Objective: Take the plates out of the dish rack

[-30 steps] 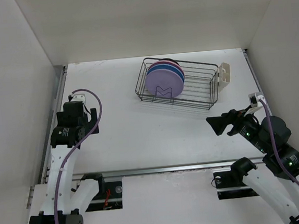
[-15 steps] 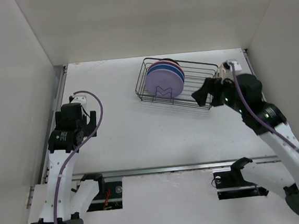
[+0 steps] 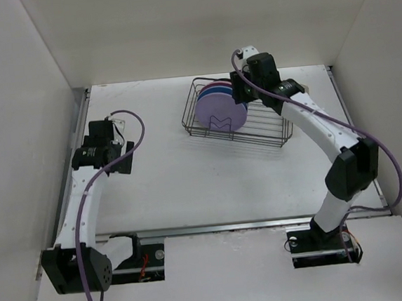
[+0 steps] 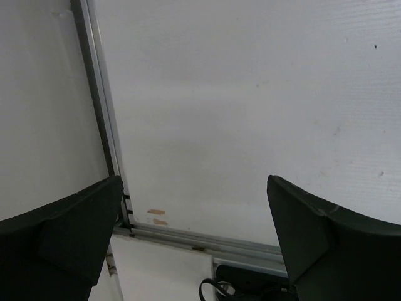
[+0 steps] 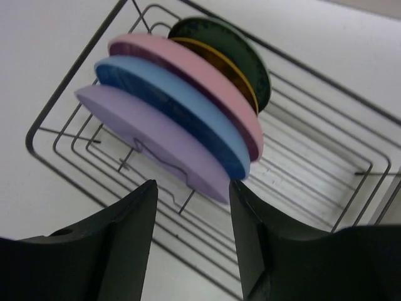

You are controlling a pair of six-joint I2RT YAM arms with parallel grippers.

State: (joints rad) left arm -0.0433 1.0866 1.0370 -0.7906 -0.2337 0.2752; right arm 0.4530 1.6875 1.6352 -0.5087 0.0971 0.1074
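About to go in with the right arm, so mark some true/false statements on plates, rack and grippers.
1. All four plates stand in the dish rack. True.
2. The lavender plate and the small dark plate end the row. True.
3. The right gripper is shut on the lavender plate. False: it is open, holding nothing.
4. The left gripper hangs over the rack. False: it is open near the left edge of the table.

Lab test cell, plain white walls [image 3: 197, 24], white table [image 3: 190, 186], aluminium rail [image 3: 222, 227]
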